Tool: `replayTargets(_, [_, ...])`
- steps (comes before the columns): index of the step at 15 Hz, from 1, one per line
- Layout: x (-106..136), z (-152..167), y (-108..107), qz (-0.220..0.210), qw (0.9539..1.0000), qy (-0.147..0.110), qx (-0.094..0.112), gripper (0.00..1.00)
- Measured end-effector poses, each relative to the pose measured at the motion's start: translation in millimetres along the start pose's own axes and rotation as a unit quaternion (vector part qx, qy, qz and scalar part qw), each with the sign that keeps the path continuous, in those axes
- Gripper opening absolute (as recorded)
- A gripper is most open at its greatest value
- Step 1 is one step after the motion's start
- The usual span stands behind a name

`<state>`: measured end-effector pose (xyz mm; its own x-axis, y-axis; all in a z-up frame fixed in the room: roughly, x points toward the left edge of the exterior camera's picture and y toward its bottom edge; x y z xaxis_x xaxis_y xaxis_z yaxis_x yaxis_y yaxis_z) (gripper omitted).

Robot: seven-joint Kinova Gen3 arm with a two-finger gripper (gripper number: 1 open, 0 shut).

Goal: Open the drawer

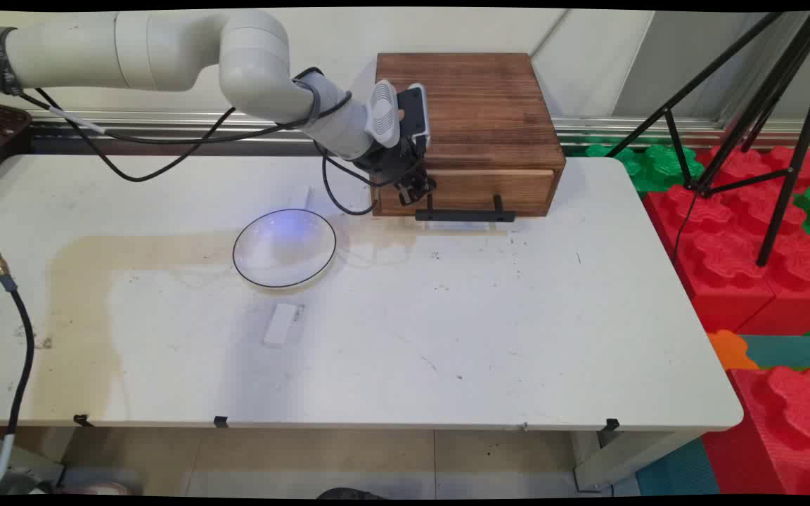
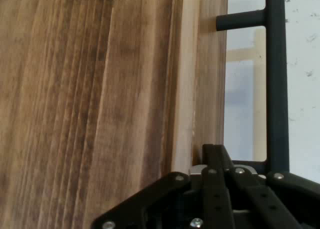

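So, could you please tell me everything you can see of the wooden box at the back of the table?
The wooden box is dark brown, with visible grain and a flat top. It stands upright at the far edge of the white table, beside the wall. Its front holds a paler drawer with a black bar handle on two posts, which looks closed or nearly so. The gripper sits at the front's left end, next to the handle; contact is unclear.

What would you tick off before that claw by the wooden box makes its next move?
1. Claw at the left end of the wooden box's front: ok.
2. Claw touching the black handle: cannot tell.
3. Drawer looks shut: ok.
4. Table in front of the handle is bare: ok.
5. Plate stands apart from the box: ok.
6. Small white block lies well away from the claw: ok.
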<state>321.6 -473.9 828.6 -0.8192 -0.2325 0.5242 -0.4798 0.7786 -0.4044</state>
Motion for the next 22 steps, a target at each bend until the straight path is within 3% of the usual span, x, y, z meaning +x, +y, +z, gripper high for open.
replayTargets(6, [-3,-16,-2,-0.013,0.9999,0.007,-0.007,0.00])
replayTargets(13, [-14,-61,-8,-0.042,0.9984,0.026,-0.029,0.00])
replayTargets(14, [-18,-70,-10,-0.046,0.9979,0.030,-0.034,1.00])
replayTargets(22, [-44,-133,-23,-0.069,0.9932,0.060,-0.071,1.00])
